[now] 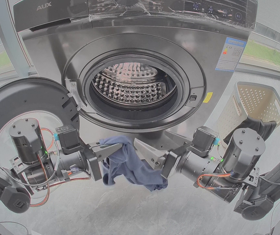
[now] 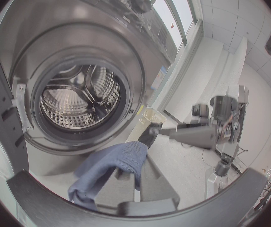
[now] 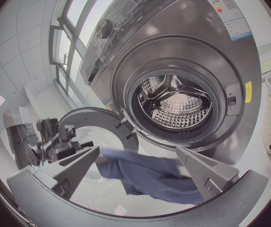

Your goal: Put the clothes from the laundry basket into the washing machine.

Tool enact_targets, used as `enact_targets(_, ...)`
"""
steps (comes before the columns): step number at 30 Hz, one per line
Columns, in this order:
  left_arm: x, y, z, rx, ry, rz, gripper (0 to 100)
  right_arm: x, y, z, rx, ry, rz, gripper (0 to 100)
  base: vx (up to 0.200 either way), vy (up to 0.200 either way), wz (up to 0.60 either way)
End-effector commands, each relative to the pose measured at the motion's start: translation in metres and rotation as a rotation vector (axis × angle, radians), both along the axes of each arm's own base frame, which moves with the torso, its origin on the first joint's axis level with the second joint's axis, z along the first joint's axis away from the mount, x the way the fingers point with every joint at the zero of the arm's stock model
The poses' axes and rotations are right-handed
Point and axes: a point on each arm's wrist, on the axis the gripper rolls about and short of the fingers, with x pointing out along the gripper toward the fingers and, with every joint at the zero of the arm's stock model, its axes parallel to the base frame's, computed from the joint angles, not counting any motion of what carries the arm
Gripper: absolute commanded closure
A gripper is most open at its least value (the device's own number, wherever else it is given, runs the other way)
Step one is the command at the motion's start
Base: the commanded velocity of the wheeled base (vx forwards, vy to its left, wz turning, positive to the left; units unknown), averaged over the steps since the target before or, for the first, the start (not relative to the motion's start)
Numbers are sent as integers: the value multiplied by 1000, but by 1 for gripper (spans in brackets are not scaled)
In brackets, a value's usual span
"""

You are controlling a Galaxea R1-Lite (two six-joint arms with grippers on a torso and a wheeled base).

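Observation:
A blue garment (image 1: pixel 130 167) hangs from my left gripper (image 1: pixel 118 146), which is shut on its upper edge, low in front of the washing machine's open drum (image 1: pixel 130 85). In the left wrist view the blue garment (image 2: pixel 110 164) drapes over the left gripper (image 2: pixel 138 174). My right gripper (image 1: pixel 158 144) is open just right of the cloth, its fingers apart with nothing between them. From the right wrist, the right gripper (image 3: pixel 137 155) frames the blue garment (image 3: pixel 151 174) beyond it. The drum (image 3: pixel 176 104) looks bare inside.
The round door (image 1: pixel 22 101) is swung open to the left, behind my left arm. A beige laundry basket (image 1: pixel 260 105) stands on the floor right of the machine, with a dark garment (image 1: pixel 257 126) hanging over its rim. Bare grey floor lies below the grippers.

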Motion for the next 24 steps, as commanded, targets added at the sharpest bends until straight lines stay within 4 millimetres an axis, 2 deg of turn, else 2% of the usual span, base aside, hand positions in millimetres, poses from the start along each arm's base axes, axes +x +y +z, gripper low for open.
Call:
enact_targets(1,-6,-2,25,-63,-72,2,100,-7,-6,-9,-38,24,5,0,0,0,0)
enact_targets(6,-3,-9,31,-81,-93,54,100,-12,-19,-11,-62,11,-10,0,0,0,0)
enact_targets(12,0,-13,41,-117,-138,111,100,-24,-34,-25,-130,45,-11,0,0,0,0)
enact_targets(24,-5,-7,51,-213,-220,142,100,-24,-26,-37,-161,71,22,0,0,0,0)
